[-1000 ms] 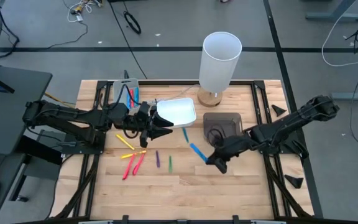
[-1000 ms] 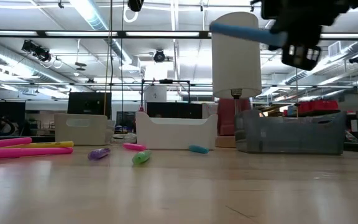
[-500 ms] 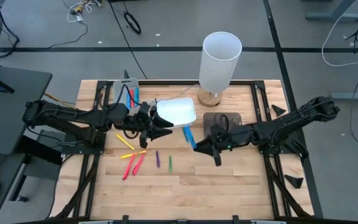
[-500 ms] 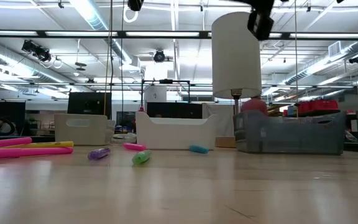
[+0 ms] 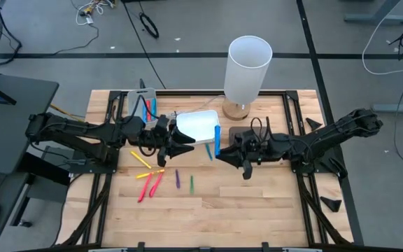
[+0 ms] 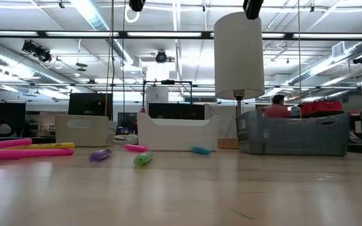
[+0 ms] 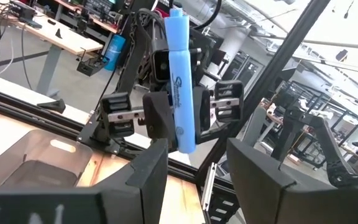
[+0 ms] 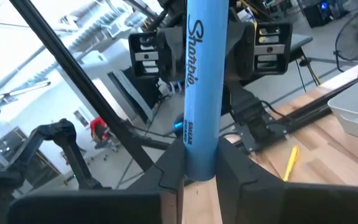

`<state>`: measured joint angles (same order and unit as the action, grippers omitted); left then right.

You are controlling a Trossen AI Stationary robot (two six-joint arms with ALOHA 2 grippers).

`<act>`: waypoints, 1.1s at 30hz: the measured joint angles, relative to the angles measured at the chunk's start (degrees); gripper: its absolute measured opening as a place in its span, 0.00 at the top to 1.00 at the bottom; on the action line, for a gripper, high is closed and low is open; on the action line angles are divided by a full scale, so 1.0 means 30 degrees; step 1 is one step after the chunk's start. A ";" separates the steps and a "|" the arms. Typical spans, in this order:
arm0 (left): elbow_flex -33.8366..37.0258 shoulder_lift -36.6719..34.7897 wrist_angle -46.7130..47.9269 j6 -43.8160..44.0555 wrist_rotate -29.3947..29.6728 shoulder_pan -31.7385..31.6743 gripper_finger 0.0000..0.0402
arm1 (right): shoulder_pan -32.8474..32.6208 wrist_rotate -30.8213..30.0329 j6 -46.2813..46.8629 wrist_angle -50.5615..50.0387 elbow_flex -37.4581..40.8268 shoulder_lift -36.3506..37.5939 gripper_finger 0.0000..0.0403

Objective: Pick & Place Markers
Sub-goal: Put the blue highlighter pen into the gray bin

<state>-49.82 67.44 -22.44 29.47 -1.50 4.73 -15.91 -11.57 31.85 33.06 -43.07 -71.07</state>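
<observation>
High: right gripper (image 5: 220, 150) clamps blue marker (image 5: 217, 139) mid-table by white tray (image 5: 199, 124), facing left gripper (image 5: 185, 145) — looks like handover.
L wrist: left jaws part-open, empty, marker (image 7: 180, 74) beyond.
R wrist: marker (image 8: 202, 87) pinched at base.

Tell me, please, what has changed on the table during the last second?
The right claw, shut on a light blue stick-shaped marker, travelled across the table toward the left claw, and now holds the marker upright beside the white rectangular tray. The left claw stayed open in place; the loose markers did not move.
</observation>
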 joint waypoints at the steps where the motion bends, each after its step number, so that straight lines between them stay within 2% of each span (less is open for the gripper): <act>1: 0.0000 0.0000 0.0000 0.0164 -0.0007 0.0000 0.57 | 0.0003 0.0000 0.0001 0.0066 0.0000 0.0000 0.87; 6: 0.0000 0.0014 0.0007 0.1386 -0.0015 0.0000 0.57 | 0.0165 0.0019 0.0580 0.0036 0.0000 0.0000 0.87; 16: 0.0000 0.0051 0.0044 0.1003 0.0943 0.0003 0.57 | 0.0913 0.0015 0.1169 -0.0577 -0.0142 -0.0007 0.88; 24: 0.0000 0.0051 0.0051 0.0798 0.1792 0.0000 0.57 | 0.1454 0.0381 -0.0525 -0.5199 -0.3471 -0.1074 0.88; 33: -0.0073 0.0051 0.0060 -0.0049 0.2095 0.0226 0.57 | 0.2418 0.2062 -0.0827 -0.5355 -0.5588 -0.3310 0.88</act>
<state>-50.04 67.59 -22.26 29.32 4.79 5.41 -8.66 -5.39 29.37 17.00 -59.83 -81.00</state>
